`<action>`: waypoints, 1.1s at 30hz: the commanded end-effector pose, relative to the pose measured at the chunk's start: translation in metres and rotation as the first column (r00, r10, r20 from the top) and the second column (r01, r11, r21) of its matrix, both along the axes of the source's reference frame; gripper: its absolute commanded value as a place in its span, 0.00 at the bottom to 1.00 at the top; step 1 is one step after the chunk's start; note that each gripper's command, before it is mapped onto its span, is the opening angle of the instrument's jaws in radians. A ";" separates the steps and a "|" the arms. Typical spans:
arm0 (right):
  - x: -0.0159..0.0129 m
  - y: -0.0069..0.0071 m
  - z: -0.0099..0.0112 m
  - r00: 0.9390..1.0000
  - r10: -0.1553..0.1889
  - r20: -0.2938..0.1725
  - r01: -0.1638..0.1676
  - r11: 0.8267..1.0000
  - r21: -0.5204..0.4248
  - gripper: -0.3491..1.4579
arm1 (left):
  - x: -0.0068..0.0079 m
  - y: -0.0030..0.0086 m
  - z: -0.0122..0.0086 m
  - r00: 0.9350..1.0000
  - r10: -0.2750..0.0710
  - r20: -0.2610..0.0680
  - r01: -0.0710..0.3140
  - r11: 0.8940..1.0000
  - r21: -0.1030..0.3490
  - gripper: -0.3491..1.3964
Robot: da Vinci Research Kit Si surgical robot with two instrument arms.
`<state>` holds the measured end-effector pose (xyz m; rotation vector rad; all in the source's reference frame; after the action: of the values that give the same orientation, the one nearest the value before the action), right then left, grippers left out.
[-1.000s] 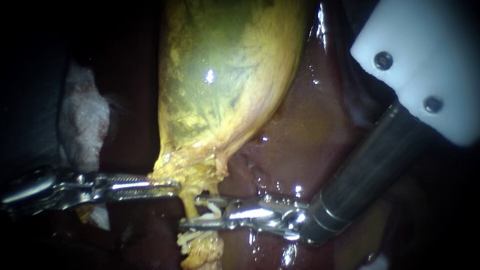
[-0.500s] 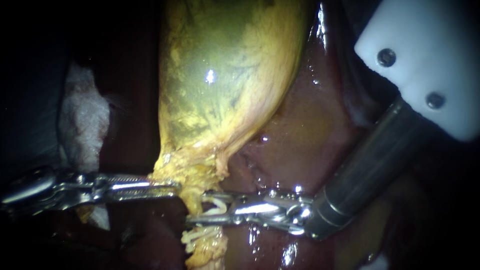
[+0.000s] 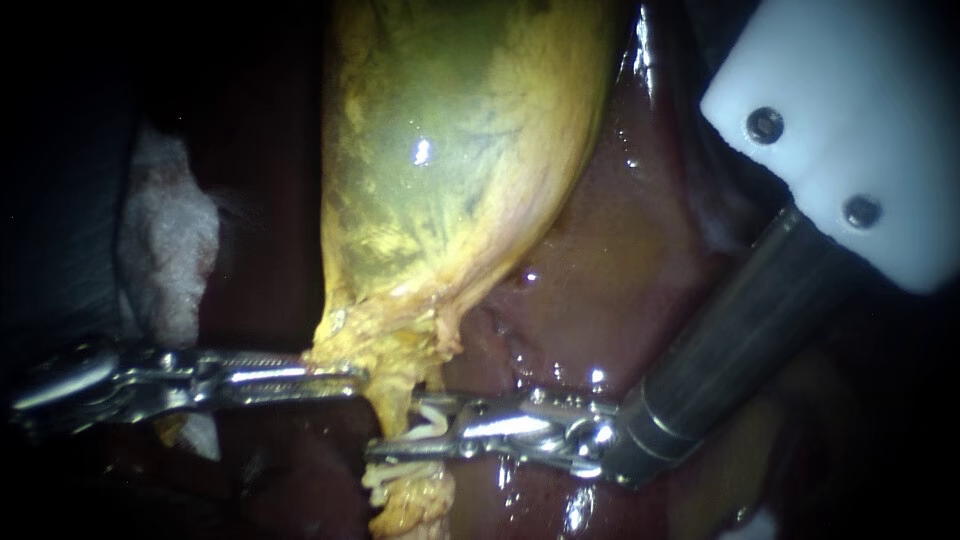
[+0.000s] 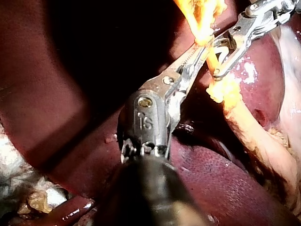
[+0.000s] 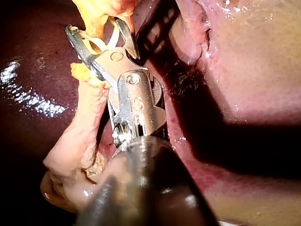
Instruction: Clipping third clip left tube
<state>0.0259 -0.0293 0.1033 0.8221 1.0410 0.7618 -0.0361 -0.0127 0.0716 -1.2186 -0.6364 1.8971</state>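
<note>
The yellow-green gallbladder [image 3: 450,160] hangs at centre and narrows into a thin yellow tube [image 3: 398,395]. From the left, my left instrument [image 3: 345,378] has its jaws shut on the yellow tissue at the gallbladder's neck; the left wrist view shows the same grip [image 4: 203,43]. My right instrument [image 3: 395,428] enters from the upper right. Its jaws stand open astride the tube, with a white clip [image 5: 106,40] lying between them. Another white clip [image 3: 395,472] sits on the tube just below those jaws.
Dark red liver [image 3: 610,290] lies behind and to the right of the gallbladder. White gauze [image 3: 170,250] sits at the left, above my left instrument. A white block [image 3: 840,130] on my right instrument's shaft fills the upper right corner.
My right instrument's jaws slid slightly right, narrowed, then came back left and spread again around the tube. My left instrument kept its grip and barely moved.
</note>
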 end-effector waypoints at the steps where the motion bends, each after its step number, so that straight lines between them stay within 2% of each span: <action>1: 0.0000 0.0000 0.0000 1.000 0.002 0.000 -0.002 1.000 0.000 0.51 | -0.0002 0.0000 0.0001 1.000 0.000 0.000 0.000 1.000 -0.002 0.00; 8: 0.0002 0.0001 -0.0005 1.000 0.013 -0.008 -0.013 1.000 0.013 0.51 | -0.0003 -0.0001 0.0003 1.000 0.002 0.001 -0.002 1.000 -0.002 0.00; 18: -0.0002 0.0010 -0.0018 1.000 0.021 -0.017 -0.021 0.999 0.028 0.49 | -0.0003 -0.0001 0.0003 1.000 0.002 0.001 -0.002 1.000 -0.002 0.00; 25: -0.0003 0.0010 -0.0019 1.000 0.024 -0.016 -0.023 0.999 0.039 0.45 | -0.0003 -0.0001 0.0003 1.000 0.002 0.001 -0.002 1.000 -0.002 0.00; 29: -0.0005 0.0009 -0.0020 0.999 0.029 -0.013 -0.028 0.998 0.061 0.38 | -0.0003 -0.0001 0.0002 1.000 0.002 0.001 -0.002 1.000 -0.002 0.00; 33: -0.0010 0.0008 -0.0020 0.999 0.038 -0.007 -0.037 0.995 0.088 0.21 | -0.0003 -0.0001 0.0002 1.000 0.002 0.001 -0.002 1.000 -0.002 0.00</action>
<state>0.0248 -0.0286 0.1013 0.8823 1.0389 0.8457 -0.0363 -0.0128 0.0718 -1.2206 -0.6370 1.8991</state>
